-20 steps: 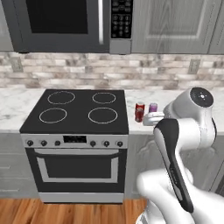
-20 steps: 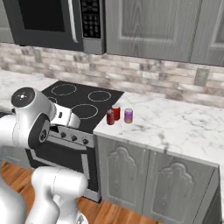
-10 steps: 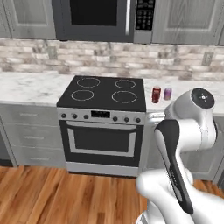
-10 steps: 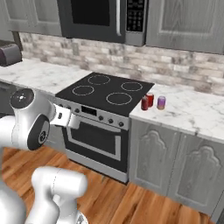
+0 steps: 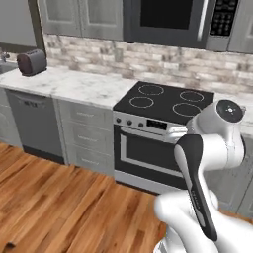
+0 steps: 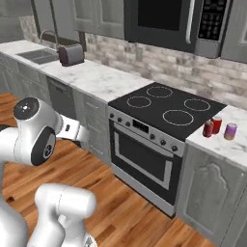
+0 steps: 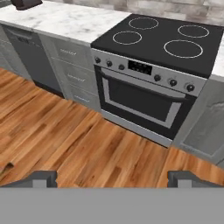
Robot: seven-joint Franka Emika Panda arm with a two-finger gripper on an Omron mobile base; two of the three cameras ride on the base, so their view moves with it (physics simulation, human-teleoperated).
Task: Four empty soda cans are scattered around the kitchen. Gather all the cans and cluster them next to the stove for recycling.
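The stove (image 6: 169,107) has a black glass cooktop with four white rings and stands in the marble counter; it also fills the top of the hand view (image 7: 166,41) and sits mid-frame in the left base view (image 5: 165,103). Two red soda cans (image 6: 212,127) stand together on the counter just right of the stove. My gripper (image 7: 113,178) is open with nothing between its fingers, held high over the wood floor well in front of the oven door.
A purple can (image 6: 230,131) stands beside the red ones. A toaster (image 6: 71,54) and a sink (image 6: 38,55) are on the counter to the left. The microwave (image 6: 178,21) hangs above the stove. Open wood floor (image 7: 65,131) lies before the cabinets.
The whole picture has shifted: the base has backed away from the counter and swung left, bringing the toaster, sink and floor into view. The gripper stays open.
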